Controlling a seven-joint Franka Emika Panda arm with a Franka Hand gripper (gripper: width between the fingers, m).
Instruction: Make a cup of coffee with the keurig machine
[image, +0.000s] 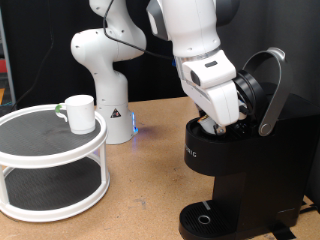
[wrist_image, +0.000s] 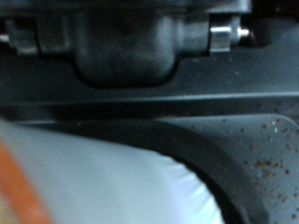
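Note:
The keurig machine (image: 245, 165) stands at the exterior view's right with its silver-grey lid handle (image: 272, 88) raised and the lid open. My gripper (image: 214, 122) reaches down into the open top of the machine; its fingertips are hidden by the hand and the machine's rim. The white cup (image: 80, 112) stands upright on the top tier of a round white shelf (image: 40, 160) at the left, far from the gripper. In the wrist view, dark machine parts (wrist_image: 140, 47) fill the frame, with a blurred white shape (wrist_image: 103, 187) edged in orange close up; I cannot tell what it is.
The round drip tray (image: 205, 217) at the machine's base holds nothing. The arm's white base (image: 100, 65) stands behind the shelf, with a small blue light (image: 135, 127) beside it. The wooden table top (image: 140, 190) shows between the shelf and the machine.

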